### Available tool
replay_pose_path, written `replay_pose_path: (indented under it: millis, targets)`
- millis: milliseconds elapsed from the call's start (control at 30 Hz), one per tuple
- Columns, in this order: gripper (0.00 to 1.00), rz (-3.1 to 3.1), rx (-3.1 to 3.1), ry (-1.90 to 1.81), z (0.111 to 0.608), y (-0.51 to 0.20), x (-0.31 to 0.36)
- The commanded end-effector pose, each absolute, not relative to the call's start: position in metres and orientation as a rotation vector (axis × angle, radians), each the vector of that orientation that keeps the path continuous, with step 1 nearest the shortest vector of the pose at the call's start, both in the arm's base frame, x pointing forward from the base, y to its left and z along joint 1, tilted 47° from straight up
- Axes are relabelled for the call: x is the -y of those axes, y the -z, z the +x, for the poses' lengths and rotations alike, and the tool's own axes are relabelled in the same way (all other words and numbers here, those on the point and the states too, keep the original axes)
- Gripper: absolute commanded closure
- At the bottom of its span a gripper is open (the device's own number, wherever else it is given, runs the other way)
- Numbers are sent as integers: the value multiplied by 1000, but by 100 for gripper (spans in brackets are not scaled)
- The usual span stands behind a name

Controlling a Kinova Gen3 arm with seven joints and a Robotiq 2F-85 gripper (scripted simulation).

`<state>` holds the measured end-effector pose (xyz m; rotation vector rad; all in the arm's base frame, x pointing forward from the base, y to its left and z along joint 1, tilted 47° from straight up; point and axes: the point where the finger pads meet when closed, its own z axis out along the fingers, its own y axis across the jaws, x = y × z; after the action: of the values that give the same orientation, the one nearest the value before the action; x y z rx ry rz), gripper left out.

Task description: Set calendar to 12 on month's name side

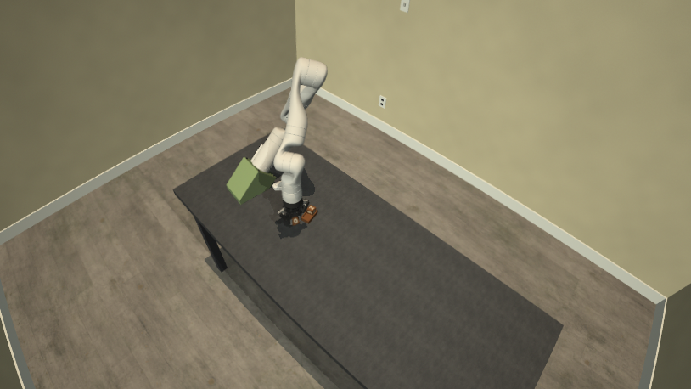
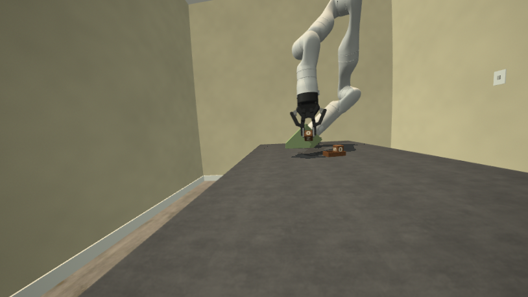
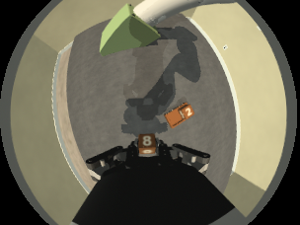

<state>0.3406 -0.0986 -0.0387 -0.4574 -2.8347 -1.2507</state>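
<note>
Right now the gripper [image 2: 308, 133] hangs above the dark table [image 2: 295, 221], its fingers pinched on one orange cube [image 2: 308, 134], lifted off the surface. From the wrist view that cube's upper face reads 8. Just beside it, lower down, the tray [image 2: 330, 153] lies flat on the table with the other cube [image 2: 338, 148] standing in it, near the green wedge [image 1: 246, 181].

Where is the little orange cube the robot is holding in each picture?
Top view: the held cube is near the middle, under the gripper, just left of the tray.
Exterior view: upper middle, between the fingers, above the table, left of the tray.
Wrist view: low centre, showing an 8.
Shared landmark: the green wedge behind it.
</note>
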Motion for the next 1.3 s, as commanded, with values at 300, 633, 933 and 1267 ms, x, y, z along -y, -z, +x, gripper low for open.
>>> replay_pose_path:
  millis: [300, 633, 933, 1267]
  targets:
    - [74, -366, 2740, 1249, 345, 40, 98]
    - [74, -297, 2654, 1221, 345, 40, 99]
    - [74, -277, 2627, 1208, 344, 39, 100]
    - [74, -259, 2606, 1208, 345, 40, 100]
